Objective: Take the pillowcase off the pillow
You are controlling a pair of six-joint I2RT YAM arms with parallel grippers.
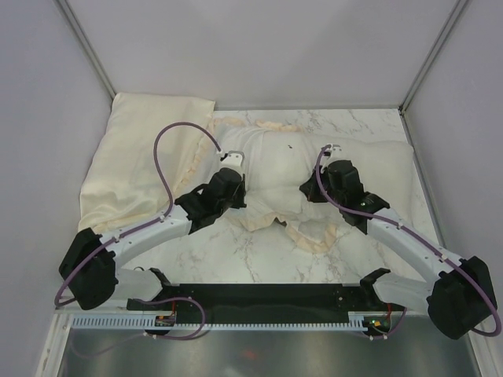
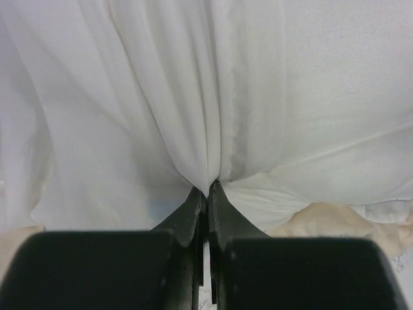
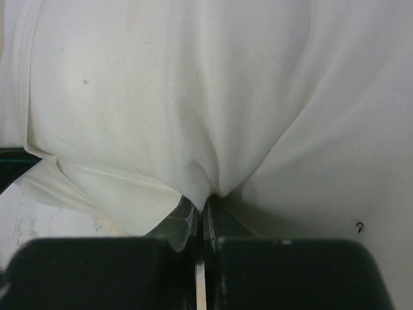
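pillowcase [image 1: 275,169], whitish face up, lies mid-desk [image 1: 259,263], extending toward 3 o'clock, with its cream frill [image 1: 314,236] along the 6 o'clock edge. left gripper [image 2: 208,190] is clamped on a gathered fold of it. right gripper [image 3: 205,200] likewise pinches its fabric. pale-yellow cloth [image 1: 141,149] lies at 10 o'clock.

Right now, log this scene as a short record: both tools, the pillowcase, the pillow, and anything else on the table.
left tool: shut on a fold of the pillowcase
right tool: shut on another fold of the pillowcase
pillowcase: bunched mid-table, whitish face up, frill along its near edge
pillow: cannot tell it apart from the fabric
yellow cloth: flat, far left corner of the table
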